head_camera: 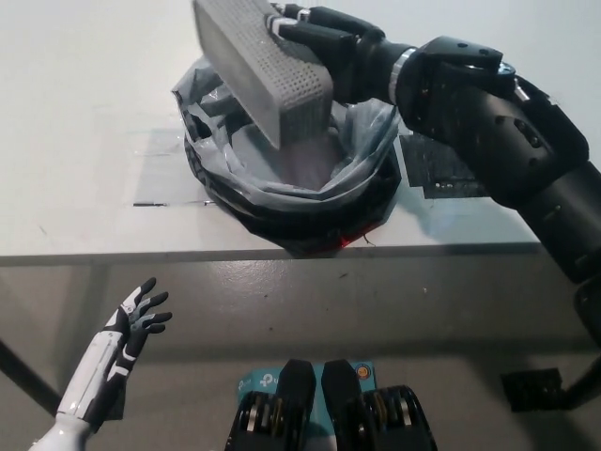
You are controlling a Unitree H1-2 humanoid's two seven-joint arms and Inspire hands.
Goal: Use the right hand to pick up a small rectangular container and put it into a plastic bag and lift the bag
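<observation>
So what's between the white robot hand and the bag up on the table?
In the head view, only bare grey floor, the white table's front edge and a strip of its top lie between the open white robot hand and the bag.

No legible text or numbers; only an unreadable logo on a blue box [258,381].

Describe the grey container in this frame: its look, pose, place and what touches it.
The container is a grey rectangular box with a finely dotted face, plastic by its look. It hangs tilted, lower end dipping into the open mouth of the plastic bag on the white table. The black right hand grips its upper end.
</observation>
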